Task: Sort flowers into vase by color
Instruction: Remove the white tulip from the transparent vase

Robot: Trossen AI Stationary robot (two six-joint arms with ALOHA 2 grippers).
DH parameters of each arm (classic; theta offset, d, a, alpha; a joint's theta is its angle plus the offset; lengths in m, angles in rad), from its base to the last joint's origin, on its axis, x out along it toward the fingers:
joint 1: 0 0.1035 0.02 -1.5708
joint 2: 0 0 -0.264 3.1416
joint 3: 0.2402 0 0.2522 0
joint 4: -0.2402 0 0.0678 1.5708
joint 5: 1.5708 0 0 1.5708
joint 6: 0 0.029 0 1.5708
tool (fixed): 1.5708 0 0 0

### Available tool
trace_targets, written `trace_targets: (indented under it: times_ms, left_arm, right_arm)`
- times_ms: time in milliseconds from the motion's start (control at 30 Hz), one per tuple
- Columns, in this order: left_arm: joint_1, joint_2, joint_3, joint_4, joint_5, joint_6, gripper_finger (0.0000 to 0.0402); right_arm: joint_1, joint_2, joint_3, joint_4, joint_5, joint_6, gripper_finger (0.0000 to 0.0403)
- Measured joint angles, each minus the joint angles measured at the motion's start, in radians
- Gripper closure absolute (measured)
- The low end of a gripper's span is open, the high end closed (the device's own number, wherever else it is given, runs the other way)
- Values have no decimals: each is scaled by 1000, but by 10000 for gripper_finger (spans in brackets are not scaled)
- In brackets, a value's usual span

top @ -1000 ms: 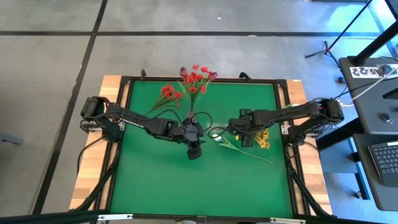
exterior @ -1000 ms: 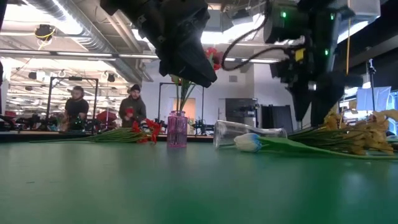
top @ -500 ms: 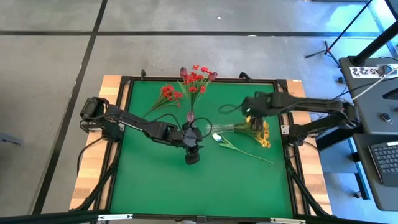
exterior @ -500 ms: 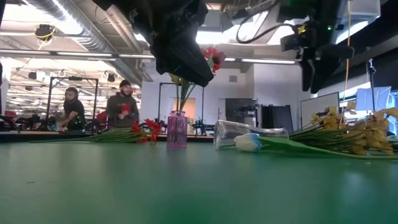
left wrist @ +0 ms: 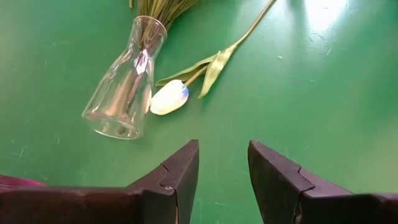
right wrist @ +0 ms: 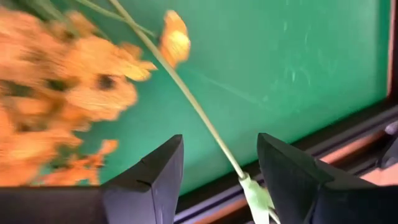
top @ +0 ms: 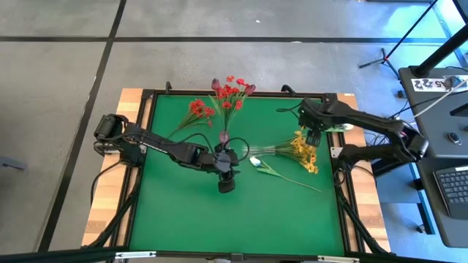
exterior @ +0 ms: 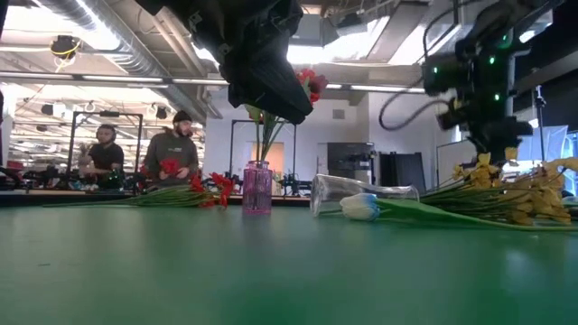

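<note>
Beside the tipped clear vase (left wrist: 124, 87), yellow-orange clustered sprays (top: 303, 150) under the open, empty right hand (top: 313, 136).

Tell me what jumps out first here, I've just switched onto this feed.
A clear glass vase lies on its side mid-table, yellow-orange sprays fanning from its mouth and a white bud beside it. The right tool hangs over those sprays. At the back, a pink vase stands upright holding red sprays.
</note>
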Motion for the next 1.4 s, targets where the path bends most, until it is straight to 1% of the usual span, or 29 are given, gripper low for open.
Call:
trace_targets:
  times_ms: [167,333,533,667,733,833,900,1100,1133,1167,1300,1400]
  left_arm:
    - [0,0,0,0,0,0,269]
    - [0,0,0,0,0,0,269]
    - [-2,0,0,0,0,0,269]
    - [-2,0,0,0,0,0,269]
    - [-2,0,0,0,0,0,269]
    - [-2,0,0,0,0,-2,269]
    - [-2,0,0,0,0,-3,269]
    - [-2,0,0,0,0,-2,269]
    - [-2,0,0,0,0,-3,269]
    - [-2,0,0,0,0,-3,269]
    - [-2,0,0,0,0,-2,269]
    - [-2,0,0,0,0,-2,269]
  right_arm:
    - [-90,59,-10,11,9,-23,201]
    - [-148,122,-10,42,9,-45,201]
    - [-184,214,-10,56,9,-56,201]
    - [-184,261,-10,63,17,-63,202]
    - [-184,273,-10,72,18,-67,209]
    - [-183,279,-10,84,20,-74,235]
    - [-183,279,-10,85,26,-78,263]
    - [-183,279,-10,84,46,-93,376]
    - [-183,279,-10,84,47,-94,389]
    - [-183,279,-10,82,46,-94,394]
    - [-181,279,-10,75,46,-92,386]
    - [-181,279,-10,69,77,-73,398]
